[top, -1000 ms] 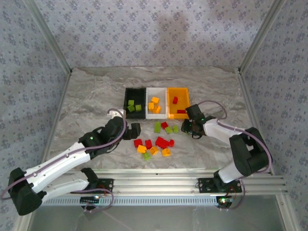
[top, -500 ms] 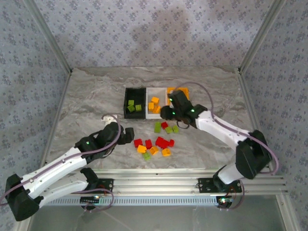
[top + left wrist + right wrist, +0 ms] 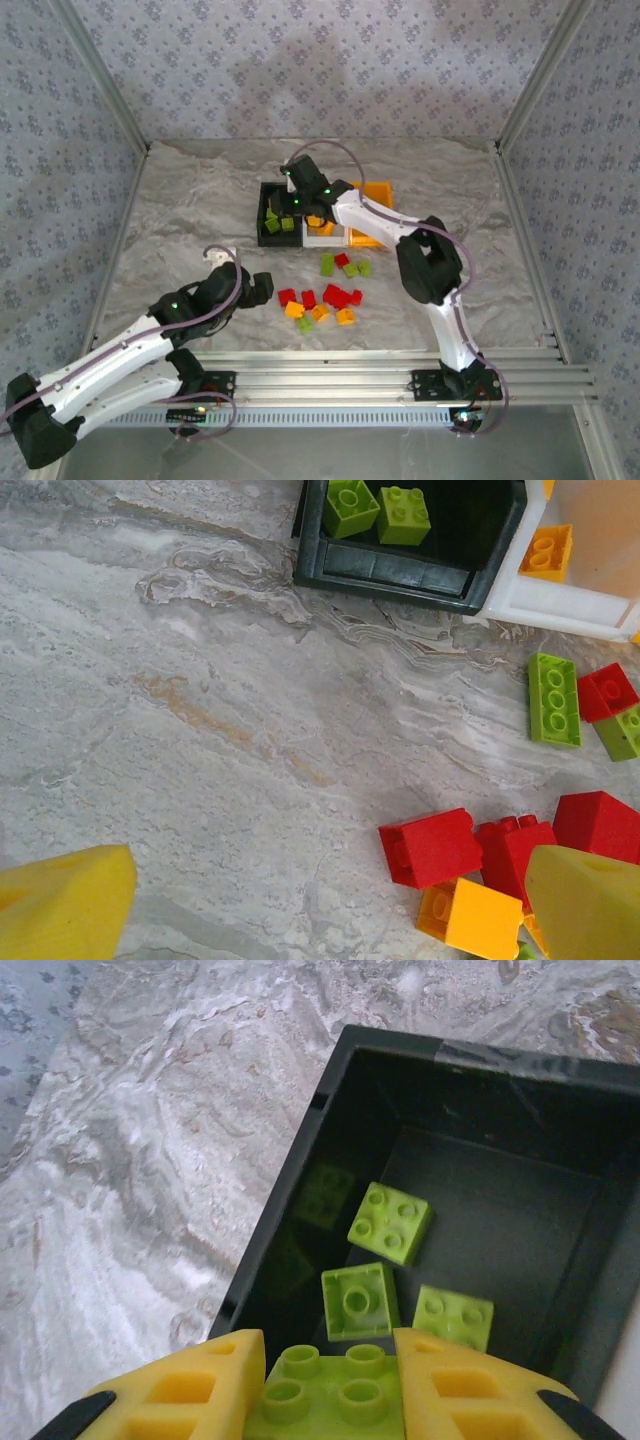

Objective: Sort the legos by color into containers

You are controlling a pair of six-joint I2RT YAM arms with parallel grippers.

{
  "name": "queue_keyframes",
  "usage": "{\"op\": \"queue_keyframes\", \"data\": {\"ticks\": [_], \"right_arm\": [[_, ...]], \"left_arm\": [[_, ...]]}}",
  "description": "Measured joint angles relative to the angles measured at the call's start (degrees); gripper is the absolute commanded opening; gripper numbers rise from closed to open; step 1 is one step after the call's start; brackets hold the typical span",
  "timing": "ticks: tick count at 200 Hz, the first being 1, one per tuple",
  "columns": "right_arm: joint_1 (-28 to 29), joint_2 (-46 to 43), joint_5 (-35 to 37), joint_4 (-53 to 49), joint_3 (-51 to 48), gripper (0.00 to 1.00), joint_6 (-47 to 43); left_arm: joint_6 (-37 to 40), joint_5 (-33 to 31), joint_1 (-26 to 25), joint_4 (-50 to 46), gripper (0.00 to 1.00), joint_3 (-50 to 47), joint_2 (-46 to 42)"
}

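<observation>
The green brick (image 3: 322, 1400) in my right pincer (image 3: 325, 1360) is cut off at six o'clock by the frame. The black bin (image 3: 300, 1170) runs out at three o'clock. From above, my right arm (image 3: 370, 215) covers part of the white bin (image 3: 330, 241).

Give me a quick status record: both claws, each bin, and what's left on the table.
right claw: shut on a green lego, above the black bin
left claw: open, empty, over the table beside the loose legos
black bin: three green legos inside
white bin: orange-yellow legos inside
orange bin: partly hidden by the right arm
loose legos: red, orange-yellow and green, in front of the bins
</observation>
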Motion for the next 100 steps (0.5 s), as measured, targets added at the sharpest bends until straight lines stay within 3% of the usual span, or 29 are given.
{"op": "queue_keyframes", "data": {"ticks": [17, 34, 76, 100], "right_arm": [[-0.26, 3.69, -0.81, -0.66, 4.24, 0.52, -0.15], [-0.52, 5.53, -1.4, -1.22, 6.8, 0.59, -0.83], [-0.92, 5.27, -2.27, -1.11, 7.98, 0.62, -0.98], [-1.31, 0.35, -2.27, 0.68, 1.36, 0.62, -0.85]], "left_arm": [[-0.02, 0.37, 0.0, -0.31, 0.99, -0.04, 0.0], [-0.02, 0.68, 0.0, -0.92, 0.99, -0.09, -0.13], [0.0, 1.09, 0.0, -1.25, 1.0, -0.11, -0.68], [0.28, 2.36, 0.0, -0.76, 0.99, -0.07, 0.85]]}}
